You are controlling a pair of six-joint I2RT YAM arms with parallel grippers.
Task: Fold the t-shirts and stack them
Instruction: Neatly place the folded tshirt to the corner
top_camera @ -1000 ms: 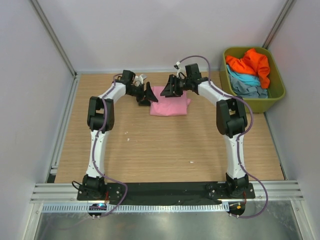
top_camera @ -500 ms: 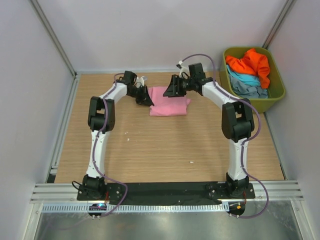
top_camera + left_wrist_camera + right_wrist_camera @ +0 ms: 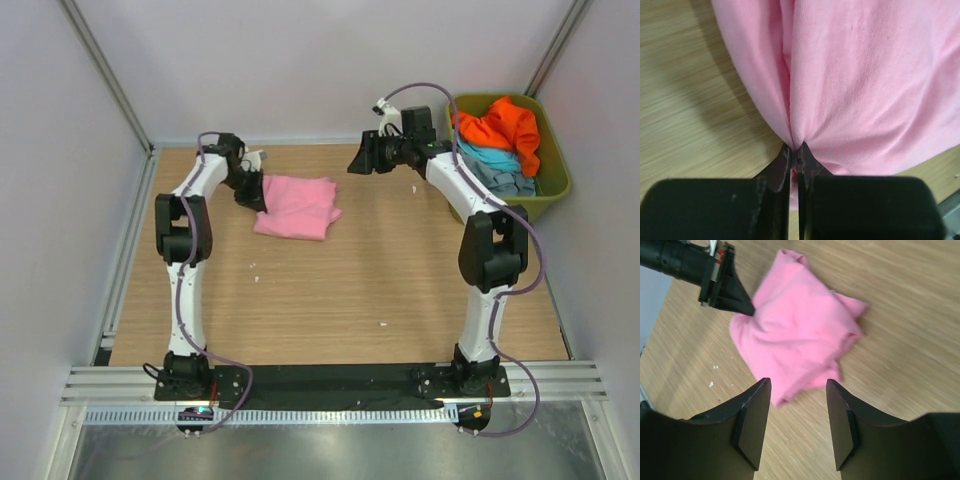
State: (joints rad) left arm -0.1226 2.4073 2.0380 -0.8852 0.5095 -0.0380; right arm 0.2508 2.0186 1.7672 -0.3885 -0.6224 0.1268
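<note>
Plainly, we saw the left end effector [image 3: 796, 147] pinched tight on one edge of the pink t-shirt [image 3: 297, 207], its two fingers pressed together with a gathered tuck of fabric caught between them. From that grip the cloth fanned out ahead of the end effector and lay loosely folded and rumpled on the tabletop [image 3: 350, 290].

The right end effector [image 3: 797, 385] hung above the tabletop with its jaws partly apart and nothing between them; it touched no cloth. The pink t-shirt lay ahead of it and lower, apart from its fingertips, and the left end effector gripped the garment at the side farthest from the right one.

Behind the right end effector, close by its wrist, stood the olive-green tub [image 3: 556, 190]. In it we saw the orange t-shirt [image 3: 500, 125] heaped on top, the light blue t-shirt [image 3: 480, 155] under it, and the grey-blue t-shirt [image 3: 505, 181] bunched toward the tub's near wall.
</note>
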